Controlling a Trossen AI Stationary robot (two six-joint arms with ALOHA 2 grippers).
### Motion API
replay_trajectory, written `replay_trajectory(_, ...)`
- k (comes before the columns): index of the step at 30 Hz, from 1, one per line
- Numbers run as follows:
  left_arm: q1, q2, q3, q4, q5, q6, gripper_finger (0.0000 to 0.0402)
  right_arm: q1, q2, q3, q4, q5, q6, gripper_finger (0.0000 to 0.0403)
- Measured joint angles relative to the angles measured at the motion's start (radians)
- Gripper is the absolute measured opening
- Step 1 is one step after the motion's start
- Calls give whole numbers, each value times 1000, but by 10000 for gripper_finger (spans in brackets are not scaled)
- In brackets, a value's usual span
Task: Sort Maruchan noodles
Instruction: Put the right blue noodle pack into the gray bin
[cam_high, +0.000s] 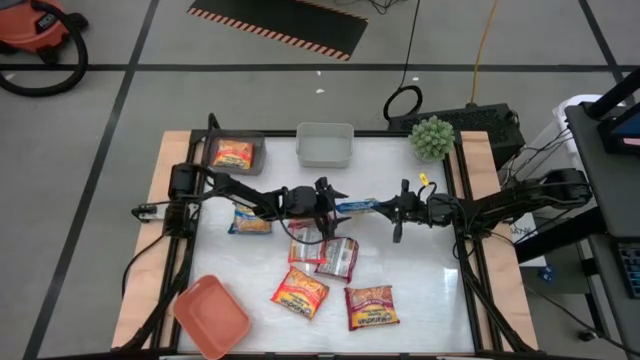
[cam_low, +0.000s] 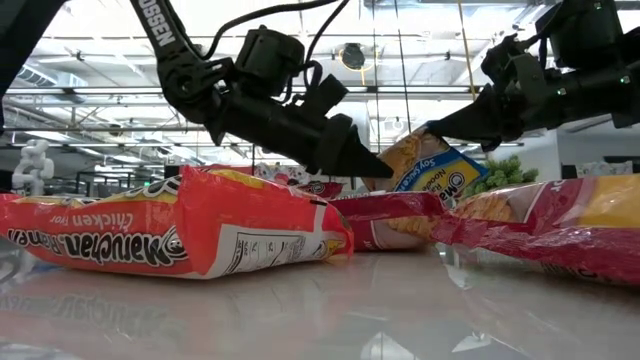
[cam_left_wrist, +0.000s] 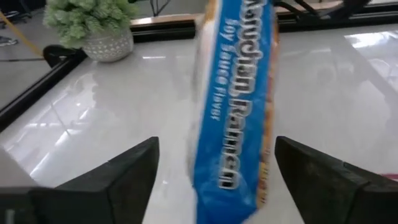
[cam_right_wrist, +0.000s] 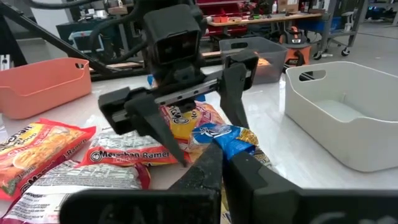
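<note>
- Right gripper (cam_high: 398, 208) near mid-worktop, fingers pressed together on one end of the blue packet (cam_high: 357, 205); the right wrist view shows the crumpled blue end pinched between its fingers.
- Left gripper (cam_high: 330, 198) faces it from the other side, fingers spread wide, the blue packet's free end between them without contact (left wrist view).
- Blue packet: blue wrapper, white "Maruchan Ramen" lettering, "Soy Sauce Flavor" beneath, yellow-orange edge. Held off the worktop (cam_high: 420, 290), tilted, in the low view.
- Loose packets on the worktop below the grippers: a silvery-pink one (cam_high: 338, 258) overlapping an orange-red one (cam_high: 303, 245); an orange-red and yellow one (cam_high: 300, 292); a red one (cam_high: 371, 306) nearest the front edge.
- A blue and yellow packet (cam_high: 250, 221) lies under the left arm.
- Grey bin (cam_high: 236, 153) at the back left holds an orange-red packet (cam_high: 232, 156).
- Light grey bin (cam_high: 325, 144) at the back centre; salmon-red bin (cam_high: 211, 316) at the front left corner.
- Small potted plant (cam_high: 433, 138) at the back right.
</note>
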Motion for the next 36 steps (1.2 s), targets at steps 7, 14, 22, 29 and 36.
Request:
replay_trajectory(7, 0, 0, 0, 3, 3, -1, 247, 0, 0, 0, 0, 0, 0, 0)
replay_trajectory(14, 2, 0, 0, 4, 3, 1, 173, 0, 0, 0, 0, 1, -3, 0)
replay_trajectory(22, 2, 0, 0, 4, 3, 12, 133, 0, 0, 0, 0, 1, -34, 4)
replay_trajectory(29, 2, 0, 0, 0, 3, 12, 131, 0, 0, 0, 0, 2, -37, 47)
replay_trajectory(36, 3, 0, 0, -7, 3, 5, 130, 0, -11, 0, -5, 3, -37, 107)
